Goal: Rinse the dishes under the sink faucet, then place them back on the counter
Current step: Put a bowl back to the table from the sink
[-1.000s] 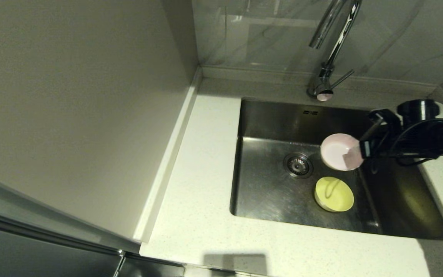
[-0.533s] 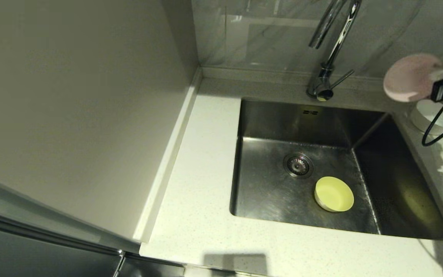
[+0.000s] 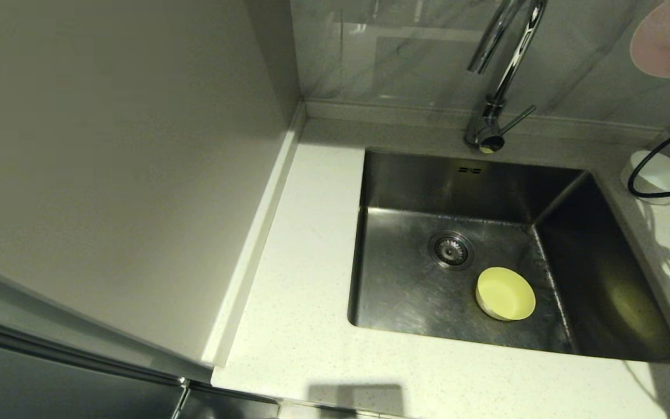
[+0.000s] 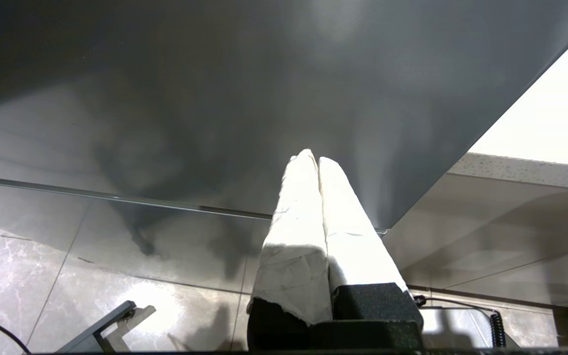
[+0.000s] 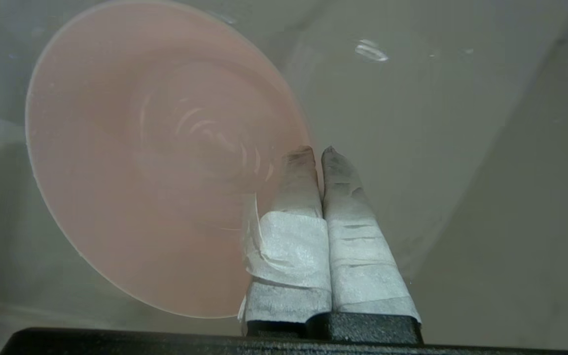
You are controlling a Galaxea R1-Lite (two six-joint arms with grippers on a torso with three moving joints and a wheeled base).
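My right gripper (image 5: 316, 150) is shut on the rim of the pale pink bowl (image 5: 156, 158). In the head view that pink bowl (image 3: 669, 41) hangs high at the top right, in front of the wall tiles, with its underside showing. The gripper itself is almost wholly outside the head view. The yellow-green bowl (image 3: 505, 294) sits upright on the floor of the sink (image 3: 405, 291), right of the drain. The white bowl (image 3: 658, 171) stands on the counter (image 3: 306, 244) beside the sink's back right corner. The faucet (image 3: 503, 64) rises behind the sink. My left gripper (image 4: 312, 157) is shut and empty, parked low by a cabinet front.
A tall grey panel (image 3: 137, 163) walls off the counter's left side. The round strainer drain (image 3: 451, 249) lies mid-basin. A black cable (image 3: 652, 169) from my right arm loops over the white bowl. Grey marbled tiles (image 3: 416, 52) stand behind the faucet.
My right gripper has carried the pink bowl out of the sink, up and to the right, to high above the white bowl. The yellow-green bowl has not moved.
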